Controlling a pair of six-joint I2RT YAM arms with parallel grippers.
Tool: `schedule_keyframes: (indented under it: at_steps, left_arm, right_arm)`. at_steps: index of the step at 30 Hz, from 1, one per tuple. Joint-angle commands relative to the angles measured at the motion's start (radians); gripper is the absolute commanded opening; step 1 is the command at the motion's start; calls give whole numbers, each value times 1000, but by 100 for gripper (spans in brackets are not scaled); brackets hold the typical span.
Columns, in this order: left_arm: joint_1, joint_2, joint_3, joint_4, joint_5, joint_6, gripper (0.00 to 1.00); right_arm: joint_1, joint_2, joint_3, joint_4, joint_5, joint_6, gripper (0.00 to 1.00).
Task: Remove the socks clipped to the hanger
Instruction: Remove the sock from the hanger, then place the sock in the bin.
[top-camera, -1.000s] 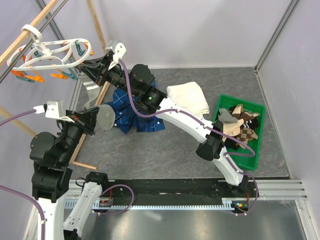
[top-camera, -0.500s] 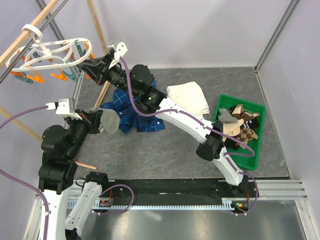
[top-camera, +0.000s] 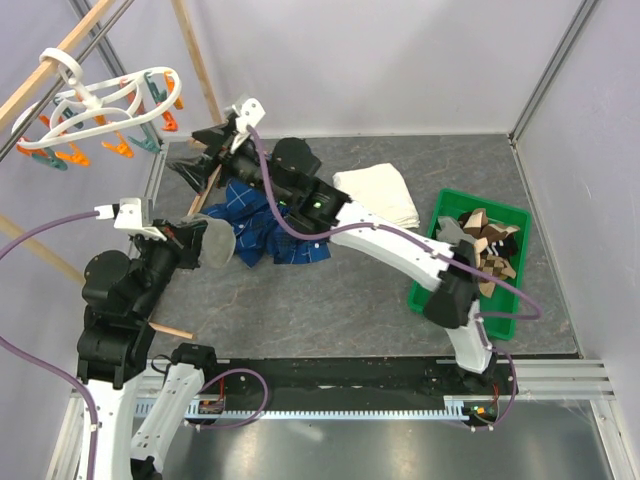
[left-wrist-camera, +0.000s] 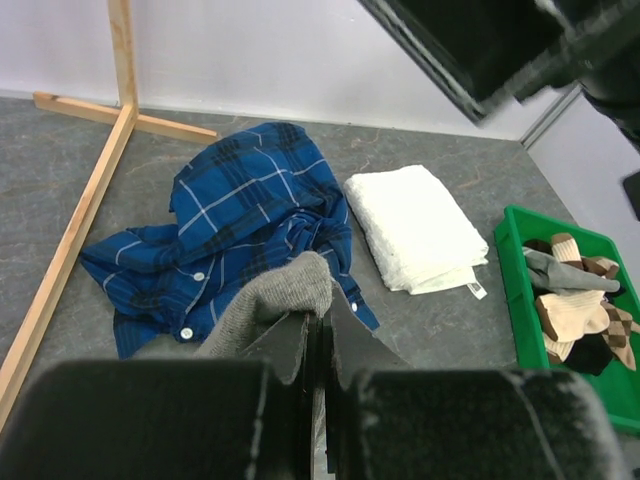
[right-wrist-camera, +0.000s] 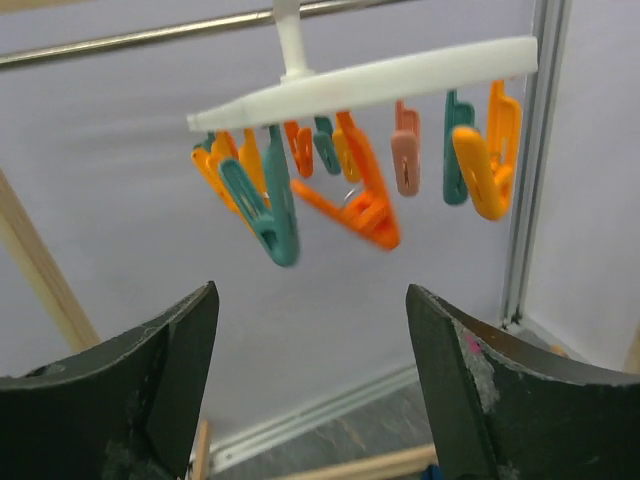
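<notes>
One grey sock (left-wrist-camera: 285, 285) clamped in left fingers (left-wrist-camera: 290, 347); right fingers (right-wrist-camera: 470, 390) apart, empty, facing hanger (right-wrist-camera: 400, 80); towel tag (left-wrist-camera: 477, 290) unreadable.

I work in a lab test cell: plain pale panels (top-camera: 400, 60) and aluminium posts (top-camera: 548, 68) enclose my grey table (top-camera: 330, 290), the mounting rail (top-camera: 560, 378) at 6 o'clock.

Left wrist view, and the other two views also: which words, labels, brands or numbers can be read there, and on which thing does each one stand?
No text can be read in any view.
Small tag at the corner of the white towel: too small to read.
Hanger, its clothespins and the green bin: no print visible.
</notes>
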Motion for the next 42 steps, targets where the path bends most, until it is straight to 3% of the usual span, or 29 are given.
schedule_keyframes:
  at_steps: [1,3,9,13,18,21,24,25,27,28,30,31,33,35,38,42]
  left_arm:
    - [-3,4,65,9,63,55,2]
    - [-3,-1,74,8,100,61,2]
    - [-3,5,71,43,334,55,2]
    - [-3,25,65,74,471,8,2]
    - [-3,21,22,161,589,-103,2]
    - [-3,39,-14,233,690,-172,2]
    - [-3,45,-61,319,746,-247,2]
    - [-3,48,-73,337,753,-262,2]
    - [-3,54,-90,365,755,-281,2]
    - [-3,63,-91,365,751,-282,9]
    - [-3,73,-91,362,740,-276,27]
    - [-3,79,-91,361,726,-272,46]
    - [-3,77,-91,356,711,-246,75]
    - [-3,80,-88,344,709,-212,84]
    - [-3,91,-81,283,711,-132,85]
    - [-3,88,-91,221,683,-49,86]
  right_arm:
    - [-12,-257,-250,32,-59,-58,84]
    - [-21,-383,-429,44,-148,-101,85]
    - [-31,-578,-698,-112,-456,-312,87]
    - [-32,-630,-786,-180,-475,-336,93]
    - [-32,-673,-871,-227,-436,-389,93]
    - [-32,-676,-878,-220,-447,-383,83]
    - [-32,-670,-886,-178,-441,-353,62]
    - [-32,-670,-889,-158,-432,-346,36]
    - [-35,-676,-909,-126,-396,-305,15]
    - [-50,-679,-917,-86,-392,-281,0]
    - [-73,-674,-914,-69,-335,-173,0]
    - [-105,-665,-909,-81,-309,-132,0]
    - [-144,-661,-906,-113,-224,-55,0]
    - [-202,-679,-933,-129,-138,-21,0]
    - [-273,-722,-944,-216,65,32,0]
    - [-418,-774,-930,-458,275,132,0]
